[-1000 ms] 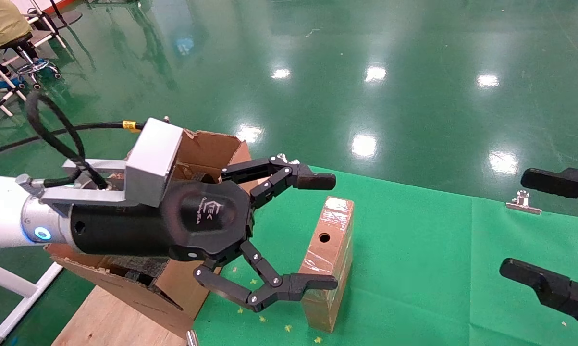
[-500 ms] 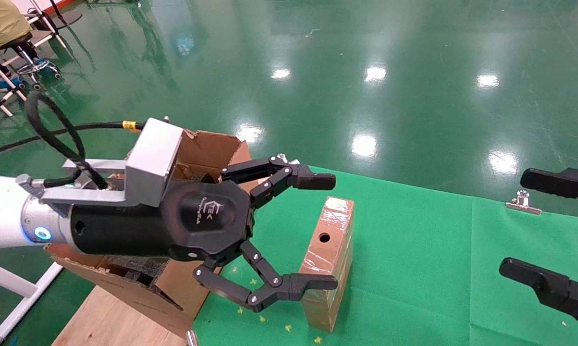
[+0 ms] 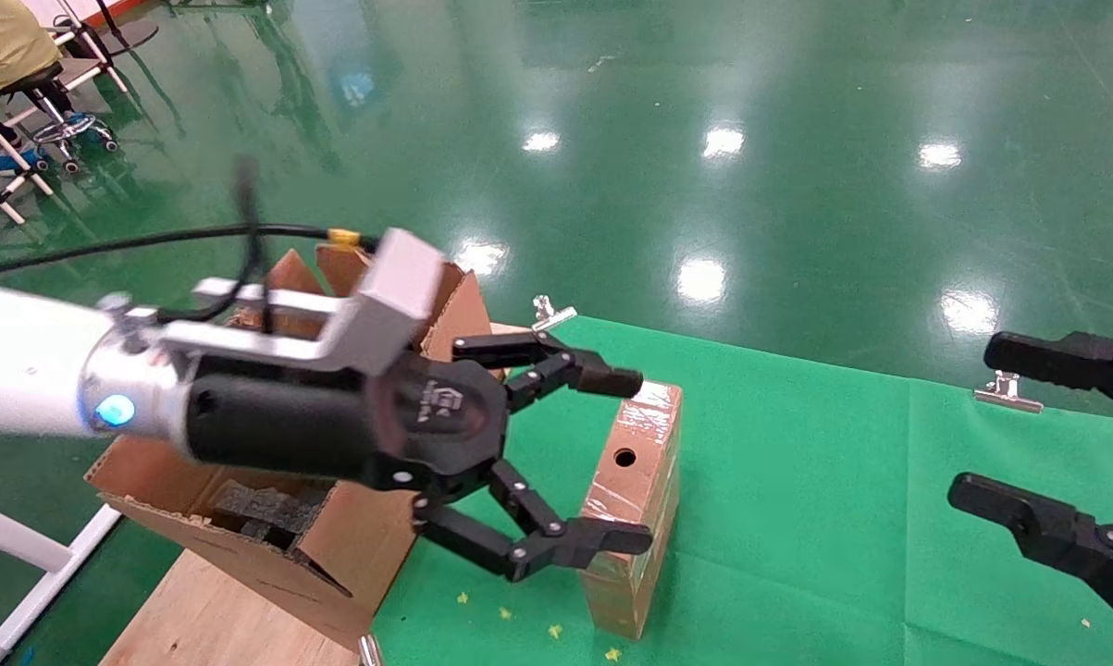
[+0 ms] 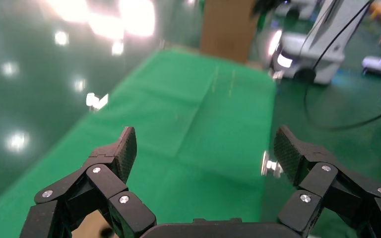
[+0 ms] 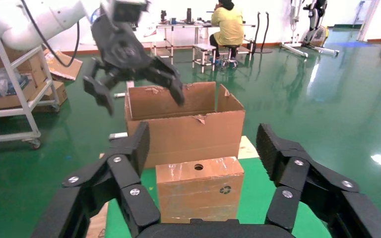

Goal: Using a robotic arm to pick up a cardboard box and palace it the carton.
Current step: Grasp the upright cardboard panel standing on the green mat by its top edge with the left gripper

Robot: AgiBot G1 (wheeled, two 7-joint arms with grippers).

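We are holding our left gripper (image 3: 625,460) just beside the box (image 3: 635,504), fingers spread wide and nothing between them yet; the left wrist view shows the green cloth (image 3: 797,518) and the floor past the fingertips. The box is standing on edge near the cloth's left edge, its holed face turned up, and the carton (image 3: 334,546) is sitting just off that edge on the wooden board (image 3: 204,620), flaps up, dark foam showing inside. Our right gripper (image 3: 1056,444) is waiting at the cloth's right side, well apart from the box, also spread wide. We are judging the box light and stiff, but its shiny tape wrap looks slippery, and standing this narrow it should tip at a sideways nudge. We would be taking it across the two broad faces, pads flat and clear of the hole, closing squarely so it cannot twist out, then lifting it over the carton's ragged flaps.
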